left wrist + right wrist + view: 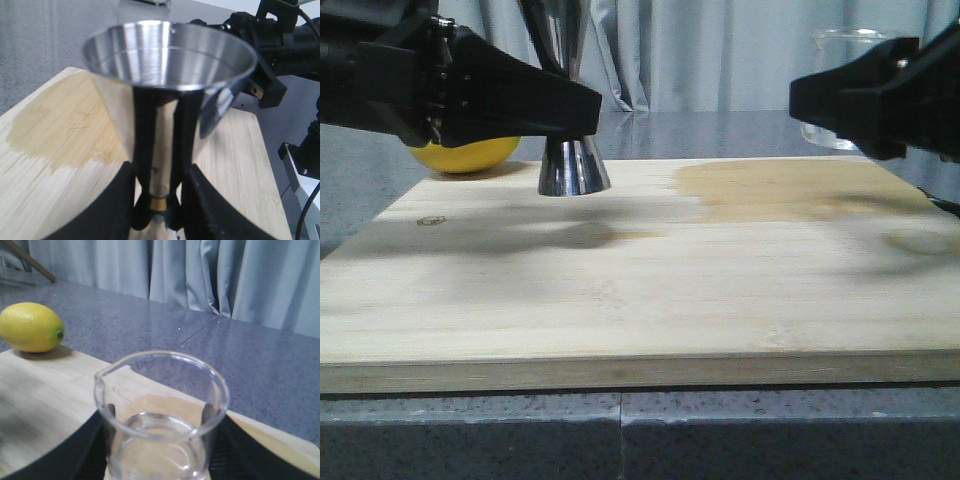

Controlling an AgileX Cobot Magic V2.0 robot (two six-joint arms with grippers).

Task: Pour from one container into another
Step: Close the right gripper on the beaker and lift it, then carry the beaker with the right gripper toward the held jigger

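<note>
The steel jigger (pixel 574 168) is held upright above the wooden board (pixel 620 300), left of centre and towards the back. My left gripper (pixel 570 105) is shut on its narrow waist; in the left wrist view the fingers (pixel 120 205) flank the gold band under the wide cup (pixel 170 60). The clear glass beaker (pixel 840 60) is at the back right, upright, with my right gripper (pixel 820 95) shut around its body. In the right wrist view its pouring lip (pixel 102 375) points towards the lemon. Whether the beaker (pixel 160 410) holds liquid or touches the board is unclear.
A yellow lemon (pixel 465 155) lies on the board's back left corner, behind my left arm, and shows as the lemon (pixel 31 326) in the right wrist view. A darker wet patch (pixel 770 185) marks the board's back right. Grey counter and curtains lie behind.
</note>
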